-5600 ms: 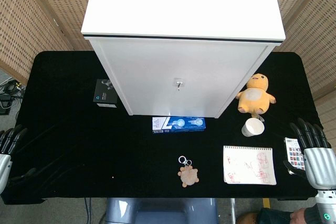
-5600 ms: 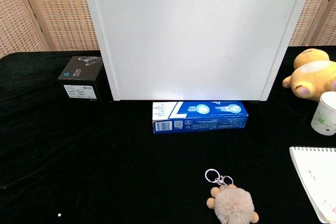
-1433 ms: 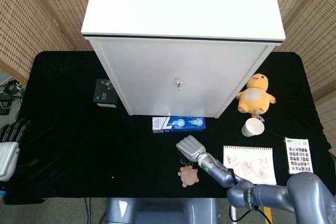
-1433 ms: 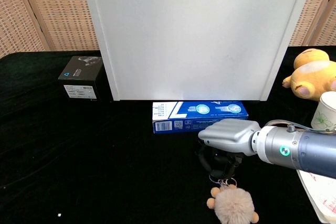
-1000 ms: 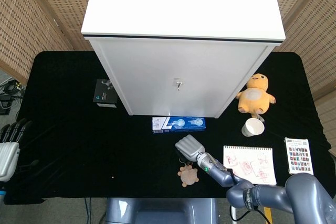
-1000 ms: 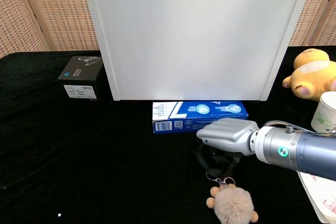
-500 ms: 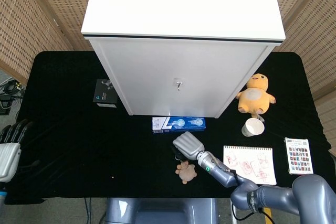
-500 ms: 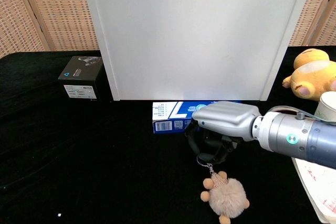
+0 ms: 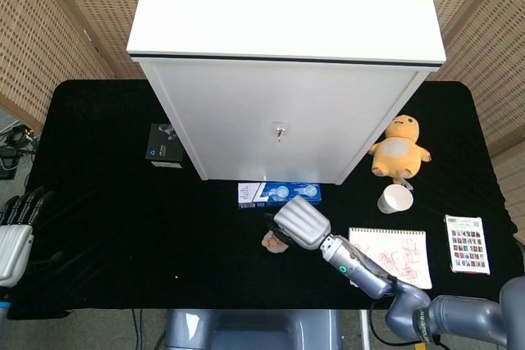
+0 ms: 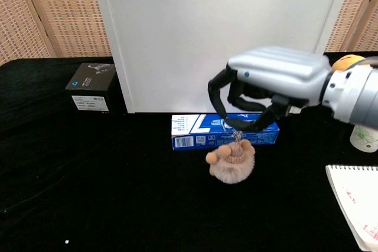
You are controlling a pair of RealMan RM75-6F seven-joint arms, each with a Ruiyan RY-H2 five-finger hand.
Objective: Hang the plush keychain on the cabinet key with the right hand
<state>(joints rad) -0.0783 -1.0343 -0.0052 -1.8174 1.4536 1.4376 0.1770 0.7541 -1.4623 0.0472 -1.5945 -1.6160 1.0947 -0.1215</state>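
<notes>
My right hand hangs above the table in front of the white cabinet, pinching the ring of the plush keychain. The tan plush dangles below the fingers, clear of the black cloth. The small metal cabinet key sticks out of the door centre, well above and behind the hand in the head view; the chest view does not show it. My left hand rests at the table's left edge with its fingers apart, holding nothing.
A blue box lies at the cabinet's foot, just behind the hanging plush. A black box stands left. At the right are a yellow plush toy, a paper cup, a notebook and a colour card.
My right hand came in over the keychain, took its ring and lifted it off the table; in the last half second it rose and the plush left the cloth.
</notes>
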